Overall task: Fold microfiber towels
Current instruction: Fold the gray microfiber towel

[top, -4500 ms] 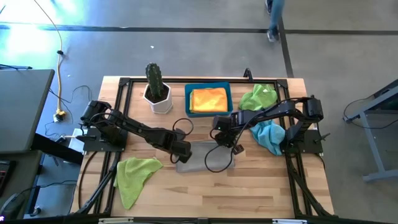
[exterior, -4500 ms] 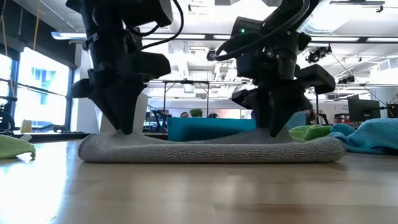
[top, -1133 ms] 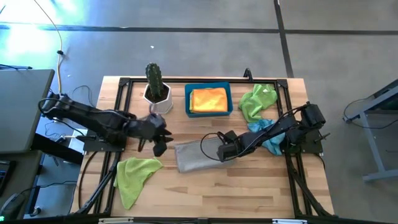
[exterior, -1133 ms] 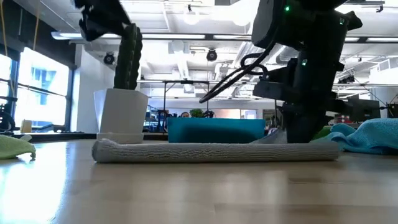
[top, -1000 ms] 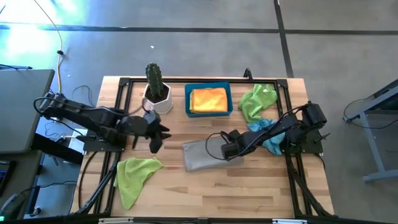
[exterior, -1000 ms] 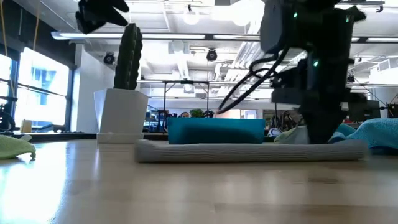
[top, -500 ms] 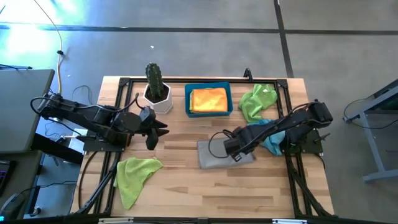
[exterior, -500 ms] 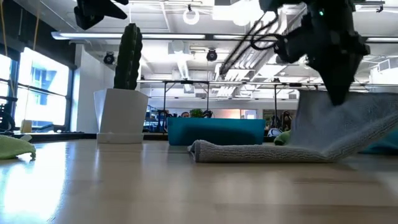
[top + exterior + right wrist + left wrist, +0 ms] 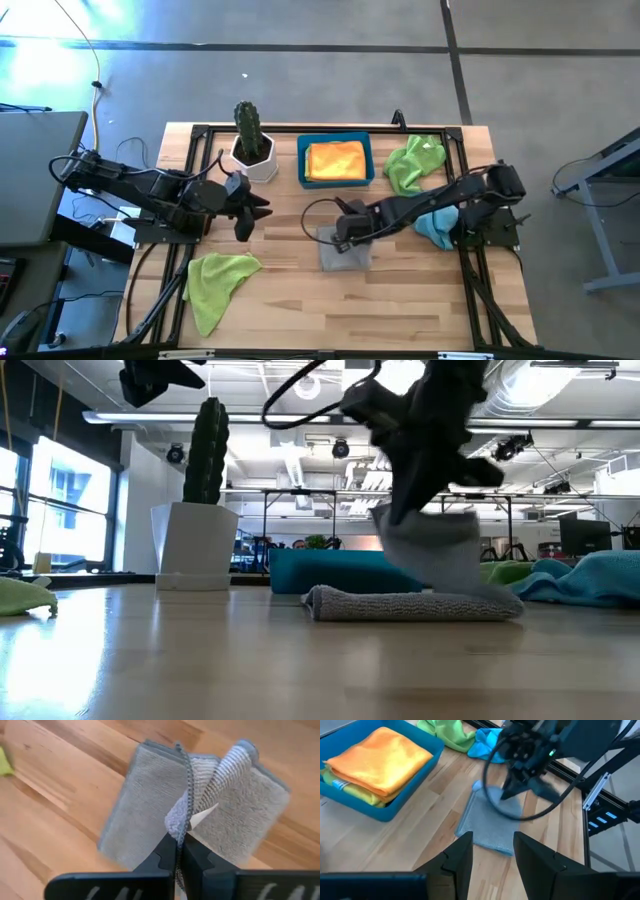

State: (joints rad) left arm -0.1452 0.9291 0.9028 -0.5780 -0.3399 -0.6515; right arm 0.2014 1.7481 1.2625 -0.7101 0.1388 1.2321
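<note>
Right gripper (image 9: 179,851) pinches the grey towel's (image 9: 345,250) edge shut, carrying it over the half lying just in front of the bin (image 9: 335,180). Early release risks a skewed, bunched fold. Left gripper (image 9: 243,222), jaws apart and empty, waits left of the bin.

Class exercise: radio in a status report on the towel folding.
Right gripper shut on grey microfiber towel, carrying its edge over the fold. Left gripper open, waiting near potted cactus. Nothing in the way.

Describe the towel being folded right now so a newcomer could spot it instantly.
On the wooden table, just in front of the blue bin, lies the grey towel. The right gripper pinches one edge of it. It is the only grey, flat-folded cloth; the others are green, blue or orange.
</note>
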